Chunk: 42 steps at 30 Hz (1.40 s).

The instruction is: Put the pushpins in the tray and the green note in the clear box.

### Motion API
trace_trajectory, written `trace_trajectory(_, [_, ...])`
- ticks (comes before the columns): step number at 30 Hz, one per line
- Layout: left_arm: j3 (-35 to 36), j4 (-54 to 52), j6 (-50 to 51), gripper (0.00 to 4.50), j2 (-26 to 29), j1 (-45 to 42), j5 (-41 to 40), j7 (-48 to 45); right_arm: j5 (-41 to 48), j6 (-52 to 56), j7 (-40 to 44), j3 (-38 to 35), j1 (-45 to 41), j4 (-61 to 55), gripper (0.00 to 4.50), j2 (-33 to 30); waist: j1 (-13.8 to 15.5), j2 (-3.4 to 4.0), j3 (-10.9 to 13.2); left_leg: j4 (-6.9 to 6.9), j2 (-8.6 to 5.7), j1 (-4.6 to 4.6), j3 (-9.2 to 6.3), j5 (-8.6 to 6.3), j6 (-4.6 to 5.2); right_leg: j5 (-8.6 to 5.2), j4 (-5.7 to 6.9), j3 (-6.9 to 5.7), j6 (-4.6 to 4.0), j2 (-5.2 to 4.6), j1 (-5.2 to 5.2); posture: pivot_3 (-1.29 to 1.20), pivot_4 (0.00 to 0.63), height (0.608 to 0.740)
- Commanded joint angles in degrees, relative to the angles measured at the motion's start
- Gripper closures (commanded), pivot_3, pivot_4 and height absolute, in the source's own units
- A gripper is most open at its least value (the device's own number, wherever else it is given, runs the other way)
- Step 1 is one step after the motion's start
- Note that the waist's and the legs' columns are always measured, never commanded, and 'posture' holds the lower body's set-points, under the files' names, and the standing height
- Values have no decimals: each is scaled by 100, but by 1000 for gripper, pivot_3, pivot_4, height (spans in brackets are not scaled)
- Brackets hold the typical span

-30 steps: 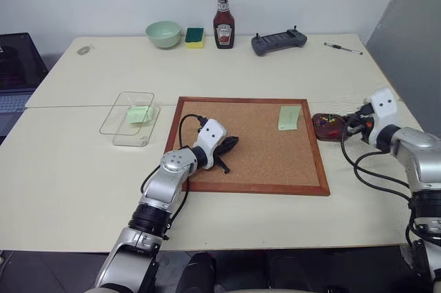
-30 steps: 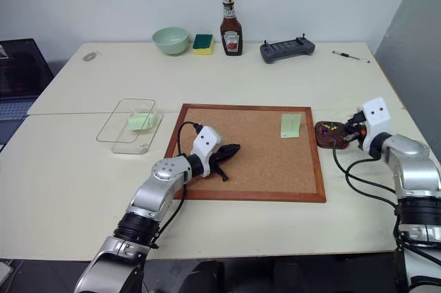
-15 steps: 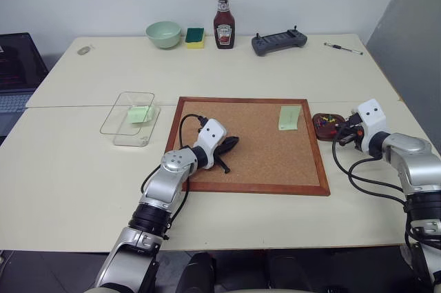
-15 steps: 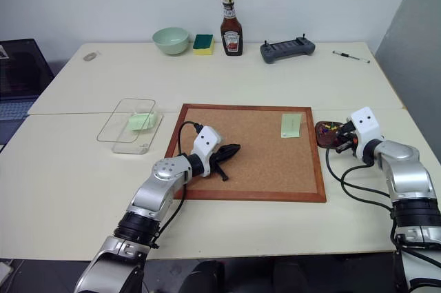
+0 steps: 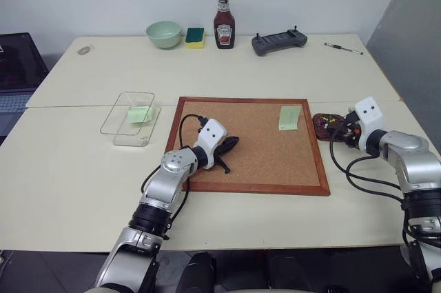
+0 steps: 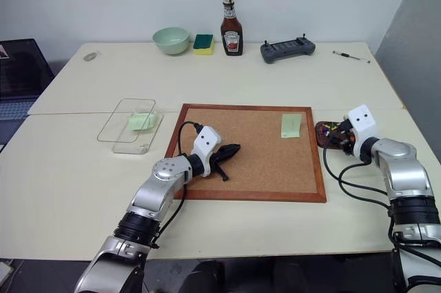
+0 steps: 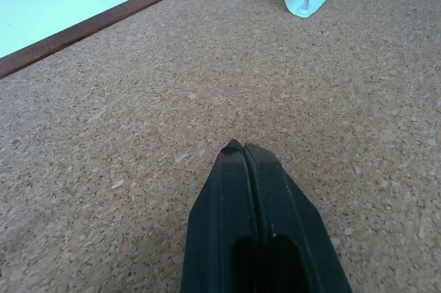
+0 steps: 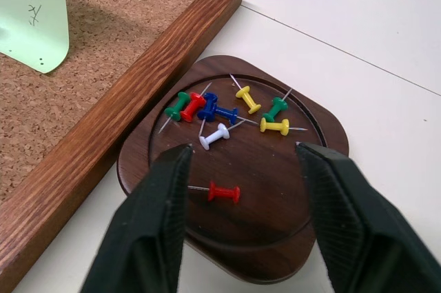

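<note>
Fingers of right arm partly hide tray.

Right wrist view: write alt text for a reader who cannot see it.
The right gripper hangs open over the dark wooden tray, which holds a scatter of coloured pushpins, a red one lying nearest between the fingers. The tray sits on the table against the corkboard's wooden frame, where a green note hangs.
</note>
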Motion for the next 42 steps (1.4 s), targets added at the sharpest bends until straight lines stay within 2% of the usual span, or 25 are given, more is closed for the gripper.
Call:
trace_trajectory(1, [-232, 313, 219, 4500, 10, 237, 173, -53, 596, 209, 573, -219, 89, -943, 1408, -69, -1, 0, 0, 0, 0, 0, 0, 0, 0, 0, 0, 0, 0, 0, 0, 0, 150, 740])
trace_trajectory(4, [-233, 313, 221, 4500, 11, 232, 172, -56, 757, 297, 803, -36, 303, -1351, 1408, 29, -1, 0, 0, 0, 2, 1, -5, 0, 0, 0, -3, -5, 0, 2, 5, 0, 150, 740])
trace_trajectory(11, [-224, 294, 243, 4500, 18, 229, 172, -37, 738, 325, 710, 557, 324, -1625, 1408, 684, -4, 0, -2, 0, 1, 1, -7, 0, 0, 0, -2, -5, 1, 1, 4, 0, 150, 740])
trace_trajectory(16, [-220, 253, 262, 4500, 24, 268, 171, -12, 407, -95, 440, 843, -211, -698, 1408, 1168, -13, 1, -4, 0, 2, 4, -6, 0, 0, 0, -1, -4, 0, 1, 2, 0, 150, 740])
trace_trajectory(29, [-213, 192, 286, 4500, 39, 311, 173, 19, 25, -780, 398, 847, -854, 655, 1408, 1459, -7, 2, -5, 0, 1, 1, -10, 0, 0, 0, -1, -7, 0, 2, 1, 0, 150, 740])
trace_trajectory(30, [-213, 186, 289, 4500, 40, 315, 173, 20, 20, -800, 401, 840, -862, 688, 1770, 1457, -8, 2, -5, 0, 1, 2, -10, 0, 0, 0, 0, -8, 0, 2, 2, 0, 150, 740])
trace_trajectory(31, [-213, 182, 292, 4500, 42, 318, 173, 21, 13, -819, 399, 834, -872, 722, 1828, 1456, -8, 2, -5, 0, 1, 1, -10, 0, 0, 0, 0, -7, 0, 2, 1, 0, 150, 740])
trace_trajectory(42, [-221, 161, 298, 4500, 58, 327, 171, 7, -15, -853, 371, 809, -886, 749, 3977, 1487, -10, 2, -5, 0, 1, 1, -10, 0, 0, 0, 1, -7, 0, 2, 1, 0, 150, 740])
